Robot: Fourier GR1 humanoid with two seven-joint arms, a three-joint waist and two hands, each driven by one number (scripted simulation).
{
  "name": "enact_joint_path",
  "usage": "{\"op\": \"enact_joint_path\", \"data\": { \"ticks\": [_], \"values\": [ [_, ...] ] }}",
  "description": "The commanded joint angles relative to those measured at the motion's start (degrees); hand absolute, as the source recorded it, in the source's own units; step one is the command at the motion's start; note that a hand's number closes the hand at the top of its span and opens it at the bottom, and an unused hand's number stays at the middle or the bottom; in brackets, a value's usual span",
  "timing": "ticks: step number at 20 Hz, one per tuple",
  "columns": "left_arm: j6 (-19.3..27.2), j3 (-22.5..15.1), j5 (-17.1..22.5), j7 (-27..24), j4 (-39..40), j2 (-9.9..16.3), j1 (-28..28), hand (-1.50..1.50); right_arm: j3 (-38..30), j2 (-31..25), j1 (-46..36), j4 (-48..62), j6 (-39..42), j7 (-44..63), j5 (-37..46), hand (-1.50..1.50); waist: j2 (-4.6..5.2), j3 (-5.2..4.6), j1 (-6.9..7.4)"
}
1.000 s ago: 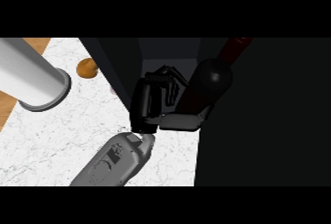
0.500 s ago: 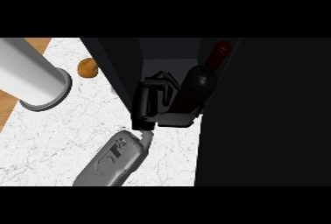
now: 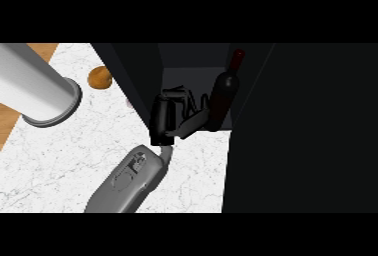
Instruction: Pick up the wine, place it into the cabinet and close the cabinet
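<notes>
- The grey forearm (image 3: 129, 182) comes up from the bottom edge, over the white marble counter (image 3: 66, 160)
- The left hand (image 3: 168, 116) has pulled a little away from the wine bottle (image 3: 224, 95) since a second ago; its fingers are spread out and hold nothing, though the thumb (image 3: 193, 122) reaches close to the bottle's bottom
- The wine bottle now stands more upright than before, inside the open cabinet (image 3: 193, 75), neck pointing to the far side
- The dark cabinet door (image 3: 303, 130) fills the right side, so there is little room there
- A big grey cylinder (image 3: 40, 95) and a small brown thing (image 3: 100, 77) sit far left, with bare counter between
</notes>
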Motion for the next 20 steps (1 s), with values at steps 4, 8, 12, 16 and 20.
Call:
{"op": "enact_joint_path", "data": {
  "ticks": [4,8,12,16,20],
  "values": [
    [0.1,1.6,1.5,-2.9,2.7,0.0,-0.8,1.50,0.5,1.2,-2.4,-6.0,-3.4,5.1,-2.5,-1.50,-0.09,-0.02,0.32],
    [-4.2,6.5,2.6,-3.0,7.3,0.0,-4.2,1.50,0.0,0.4,-3.6,-0.9,-1.8,3.0,-3.1,-1.50,-0.02,-0.01,0.44],
    [-7.0,7.3,5.1,-3.3,12.1,0.0,-6.4,1.50,0.6,0.8,0.3,-8.2,-2.2,6.1,-5.3,-1.50,-0.02,-0.02,-0.13],
    [-8.5,11.0,7.0,-5.7,20.9,0.0,-12.1,1.50,1.5,1.6,3.2,-6.8,-0.6,1.3,-3.7,-1.50,0.16,0.00,-0.71],
    [-9.6,10.1,7.6,-6.5,23.4,0.0,-11.5,1.50,-0.2,0.5,-3.1,-4.3,-1.9,4.7,-5.0,-1.50,0.13,-0.03,-0.32]
  ]
}}
